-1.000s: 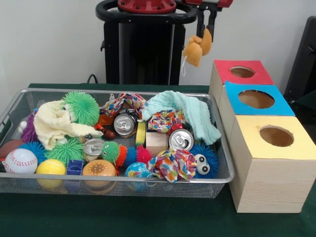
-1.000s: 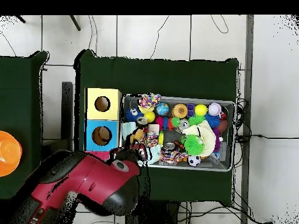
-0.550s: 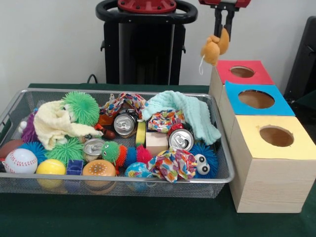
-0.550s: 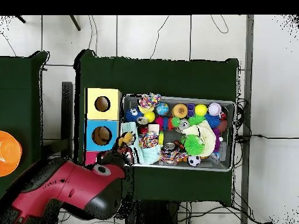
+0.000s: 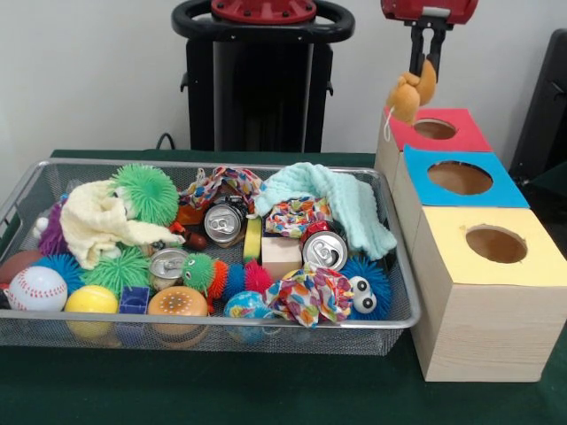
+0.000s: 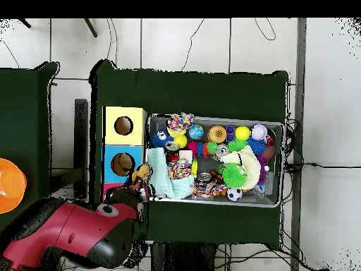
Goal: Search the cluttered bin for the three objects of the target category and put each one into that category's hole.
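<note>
1. Looking at the front view, you are seeing the gripper [image 5: 427, 64] hanging from above with its fingers [image 5: 416, 53] clenched on an orange plush toy [image 5: 410, 94]. The toy is dangling in the air just beside the near-left corner of the red-topped box [image 5: 434, 130], not yet over its hole.
2. Sitting in a row with that box, you are finding a blue-topped box [image 5: 461, 180] and a yellow-topped box [image 5: 493, 246], each with a round hole.
3. Lying left of the boxes, the wire bin [image 5: 205, 328] is holding a baseball [image 5: 36, 289], three drink cans [image 5: 324, 251], a green spiky ball [image 5: 147, 193], a mint cloth [image 5: 341, 203] and other clutter.
4. Turning to the overhead view, you are seeing the red arm [image 6: 67, 236] reaching from the lower left, with the plush toy [image 6: 142, 172] showing between the bin [image 6: 274, 199] and the blue-topped box [image 6: 123, 164], above the green table cover [image 6: 190, 92].
</note>
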Robot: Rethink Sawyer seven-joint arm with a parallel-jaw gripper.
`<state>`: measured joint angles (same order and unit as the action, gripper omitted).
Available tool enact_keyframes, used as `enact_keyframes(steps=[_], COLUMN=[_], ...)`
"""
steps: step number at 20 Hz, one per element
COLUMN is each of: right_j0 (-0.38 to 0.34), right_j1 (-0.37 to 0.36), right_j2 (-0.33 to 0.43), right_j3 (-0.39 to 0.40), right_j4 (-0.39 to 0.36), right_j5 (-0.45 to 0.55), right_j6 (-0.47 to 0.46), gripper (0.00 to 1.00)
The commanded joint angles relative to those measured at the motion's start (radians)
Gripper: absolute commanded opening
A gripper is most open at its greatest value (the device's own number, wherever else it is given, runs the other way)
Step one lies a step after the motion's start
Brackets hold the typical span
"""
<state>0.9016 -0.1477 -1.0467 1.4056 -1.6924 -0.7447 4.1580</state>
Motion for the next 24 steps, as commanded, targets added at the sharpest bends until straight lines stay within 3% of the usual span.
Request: enact_keyframes(steps=[1, 13, 24], right_j0=[0.001, 0.067, 0.154], right_j1=[0.046, 0.075, 0.138], right_j2=[0.075, 0.097, 0.071], right_j3=[0.076, 0.122, 0.110], right_j4=[0.103, 0.181, 0.186], right_j5=[0.013, 0.074, 0.070], right_j6=[0.331, 0.334, 0.484], gripper=[0.00, 0.00, 0.00])
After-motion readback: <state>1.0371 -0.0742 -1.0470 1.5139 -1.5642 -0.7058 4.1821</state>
